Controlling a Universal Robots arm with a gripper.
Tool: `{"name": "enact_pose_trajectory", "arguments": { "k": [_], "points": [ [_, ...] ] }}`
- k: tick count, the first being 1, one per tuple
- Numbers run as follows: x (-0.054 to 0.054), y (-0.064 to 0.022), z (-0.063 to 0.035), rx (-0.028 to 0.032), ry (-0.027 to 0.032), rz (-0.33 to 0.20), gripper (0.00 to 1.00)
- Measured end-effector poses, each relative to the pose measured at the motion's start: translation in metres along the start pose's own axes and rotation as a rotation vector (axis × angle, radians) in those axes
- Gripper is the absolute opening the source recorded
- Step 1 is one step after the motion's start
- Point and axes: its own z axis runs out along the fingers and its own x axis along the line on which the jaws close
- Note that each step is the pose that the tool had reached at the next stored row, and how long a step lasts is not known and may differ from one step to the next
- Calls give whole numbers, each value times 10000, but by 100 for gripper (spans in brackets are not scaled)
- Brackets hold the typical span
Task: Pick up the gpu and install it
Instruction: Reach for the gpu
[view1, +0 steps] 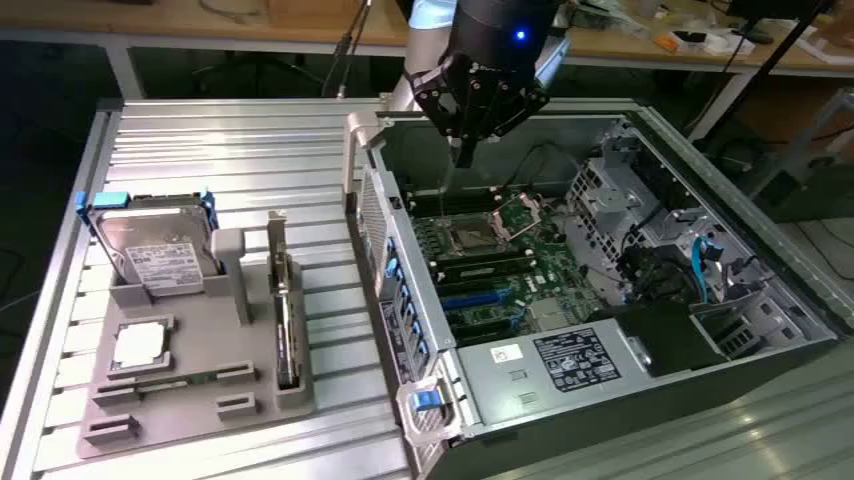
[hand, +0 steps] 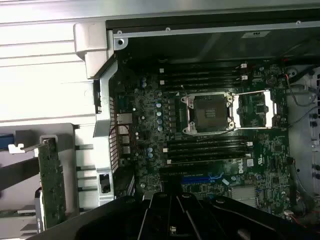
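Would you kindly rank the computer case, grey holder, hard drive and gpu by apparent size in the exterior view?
1. computer case
2. grey holder
3. hard drive
4. gpu, which stands edge-on in the holder and shows as a thin strip, so its place against the hard drive is unsure.

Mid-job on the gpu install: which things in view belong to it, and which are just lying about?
Job in hand:
gpu, standing on edge in the grey holder
open computer case with its motherboard
tool, shut, above the case

Lying about:
hard drive, in the holder
processor chip, in the holder
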Motion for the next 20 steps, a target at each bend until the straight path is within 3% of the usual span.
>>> {"name": "enact_pose_trajectory", "arguments": {
  "k": [3,20],
  "points": [
    [0,0,0,-23,1,0,11],
    [99,-8,-2,-23,1,-1,11]
  ]
}}
